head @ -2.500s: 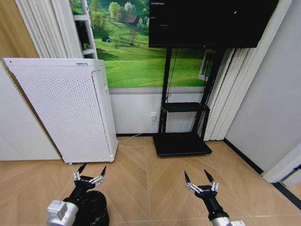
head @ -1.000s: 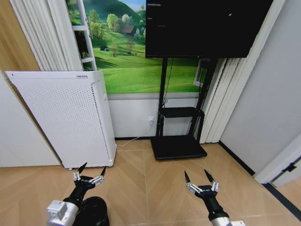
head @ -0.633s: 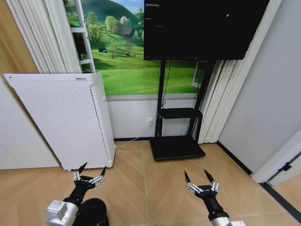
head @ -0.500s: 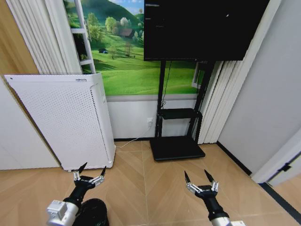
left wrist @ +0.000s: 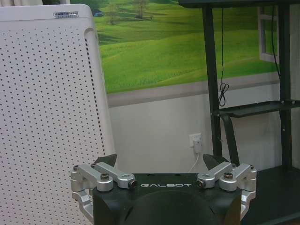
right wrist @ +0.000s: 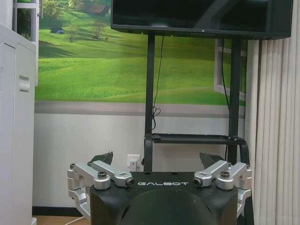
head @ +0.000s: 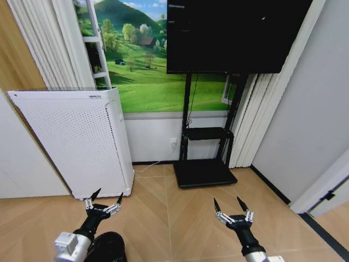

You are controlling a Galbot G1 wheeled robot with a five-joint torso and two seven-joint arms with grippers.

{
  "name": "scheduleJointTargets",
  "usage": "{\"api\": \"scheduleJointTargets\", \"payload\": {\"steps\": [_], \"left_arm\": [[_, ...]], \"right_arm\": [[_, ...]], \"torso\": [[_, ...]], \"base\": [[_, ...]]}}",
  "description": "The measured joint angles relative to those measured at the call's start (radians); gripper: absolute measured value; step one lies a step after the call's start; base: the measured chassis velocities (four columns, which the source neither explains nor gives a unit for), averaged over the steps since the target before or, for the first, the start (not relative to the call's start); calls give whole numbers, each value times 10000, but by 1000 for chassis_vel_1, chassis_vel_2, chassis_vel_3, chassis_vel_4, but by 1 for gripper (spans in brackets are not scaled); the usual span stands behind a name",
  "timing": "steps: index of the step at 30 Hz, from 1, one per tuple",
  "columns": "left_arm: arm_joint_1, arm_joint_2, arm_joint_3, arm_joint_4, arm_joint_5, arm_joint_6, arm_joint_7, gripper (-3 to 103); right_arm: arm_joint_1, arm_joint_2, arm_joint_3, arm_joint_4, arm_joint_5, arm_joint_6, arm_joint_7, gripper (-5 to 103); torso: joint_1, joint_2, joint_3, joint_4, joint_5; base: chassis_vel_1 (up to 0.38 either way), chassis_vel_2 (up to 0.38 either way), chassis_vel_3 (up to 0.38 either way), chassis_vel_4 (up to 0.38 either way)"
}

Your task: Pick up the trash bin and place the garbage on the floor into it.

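Left gripper (head: 103, 203) fingers spread wide, holding nothing, hovering well short of the white perforated appliance (head: 76, 142). Right gripper (head: 233, 212) equally spread, empty, over bare wood floor (head: 174, 218) toward the TV stand (head: 203, 173). Trash bin (head: 106, 248) sits below the left arm, near the appliance's base.

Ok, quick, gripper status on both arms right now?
Left gripper: open, holding nothing, above the trash bin.
Right gripper: open, holding nothing, over bare floor.
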Motion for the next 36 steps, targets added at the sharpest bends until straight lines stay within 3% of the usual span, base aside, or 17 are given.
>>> {"api": "scheduleJointTargets", "payload": {"steps": [25,36], "left_arm": [[0,0,0,0,0,-1,0,100],[0,0,0,0,0,0,0,100]], "right_arm": [[0,0,0,0,0,0,0,100],[0,0,0,0,0,0,0,100]], "torso": [[454,1114,657,0,0],[571,1404,827,1,0]], "base": [[0,0,0,0],[0,0,0,0]]}}
